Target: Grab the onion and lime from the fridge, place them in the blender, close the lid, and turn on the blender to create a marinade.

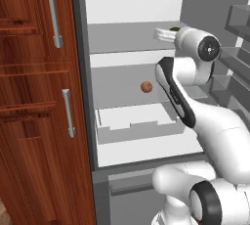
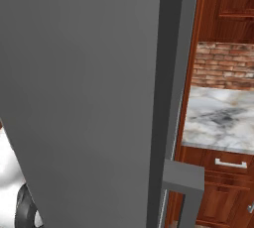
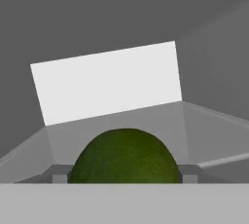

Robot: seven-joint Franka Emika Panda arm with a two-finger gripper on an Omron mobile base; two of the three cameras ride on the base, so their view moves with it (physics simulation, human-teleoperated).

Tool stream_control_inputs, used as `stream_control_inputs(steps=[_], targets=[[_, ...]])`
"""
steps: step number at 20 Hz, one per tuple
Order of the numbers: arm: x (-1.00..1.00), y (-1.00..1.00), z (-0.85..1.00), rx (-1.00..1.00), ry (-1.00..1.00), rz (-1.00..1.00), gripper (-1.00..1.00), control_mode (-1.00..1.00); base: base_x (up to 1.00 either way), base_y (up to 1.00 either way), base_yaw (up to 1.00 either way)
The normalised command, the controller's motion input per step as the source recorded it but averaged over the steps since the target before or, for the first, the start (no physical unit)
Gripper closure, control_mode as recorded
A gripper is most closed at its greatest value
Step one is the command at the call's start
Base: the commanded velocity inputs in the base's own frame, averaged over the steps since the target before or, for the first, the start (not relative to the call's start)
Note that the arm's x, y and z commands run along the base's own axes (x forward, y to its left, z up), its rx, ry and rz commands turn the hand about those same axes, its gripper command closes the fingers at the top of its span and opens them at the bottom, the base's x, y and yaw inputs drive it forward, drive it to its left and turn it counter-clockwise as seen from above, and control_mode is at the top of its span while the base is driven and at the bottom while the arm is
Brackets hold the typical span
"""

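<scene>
fridge [image 1: 83,97] stands open beside a red-brown wooden cupboard [image 1: 34,97] with metal handles. arm reaches into the upper part of the fridge, hand at the level of the upper glass shelf [image 1: 122,38]. lime [image 3: 125,156] sits on that shelf, right in front of the hand camera, between the two fingers [image 3: 59,174]; the tips stand on either side of it, touching or just beside it. cannot tell whether they are clamped on it or not closed yet. in the left base view just a sliver of the lime [image 1: 175,29] shows behind the wrist.

onion [image 1: 146,87] rests alone on the next shelf down, well apart from the hand. white drawer [image 1: 136,126] below that shelf.

right base view: grey fridge door [image 2: 89,98] close to the camera; marble worktop [image 2: 221,118] and brick wall [image 2: 223,63] to its right.
</scene>
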Motion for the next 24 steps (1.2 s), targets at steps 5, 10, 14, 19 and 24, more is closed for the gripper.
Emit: stream_control_inputs(steps=[5,10,14,19,24], targets=[[-1.0,0.45,0.23,0.0,0.16,0.0,1.0,-1.0,0.0,0.0,0.0],[-1.0,0.56,0.02,0.0,0.49,0.02,1.0,-1.0,0.0,0.0,0.0],[-1.0,0.26,-0.22,0.0,0.48,0.06,1.0,-1.0,0.0,0.0,0.0],[-1.0,0.0,-0.59,0.03,0.32,0.14,1.0,-1.0,0.0,0.0,0.0],[-0.95,-0.09,-0.86,0.0,0.06,0.06,1.0,-1.0,0.0,0.0,0.0]])
